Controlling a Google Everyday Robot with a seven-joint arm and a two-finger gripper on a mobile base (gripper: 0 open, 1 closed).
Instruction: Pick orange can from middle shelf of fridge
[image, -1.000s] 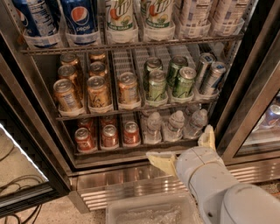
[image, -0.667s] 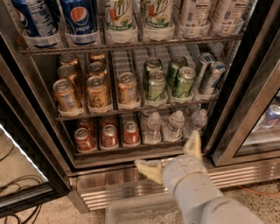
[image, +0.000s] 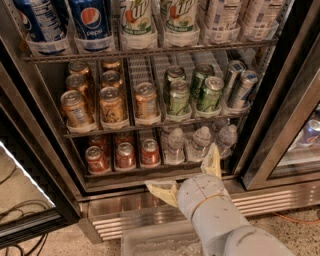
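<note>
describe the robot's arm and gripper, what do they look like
The gripper is low in front of the fridge base. It has two flat, cream-yellow fingers that taper to blunt tips. The arm is a thick, smooth, pale grey cylinder with a rounded end and a thin orange-tan line around it. No cables show.

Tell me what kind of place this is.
Likely a shop or break room: a commercial drinks fridge stands open, with soda bottles above, orange cans and green cans on the middle shelf. The pincer, open, sits low before the bottom rack.
</note>
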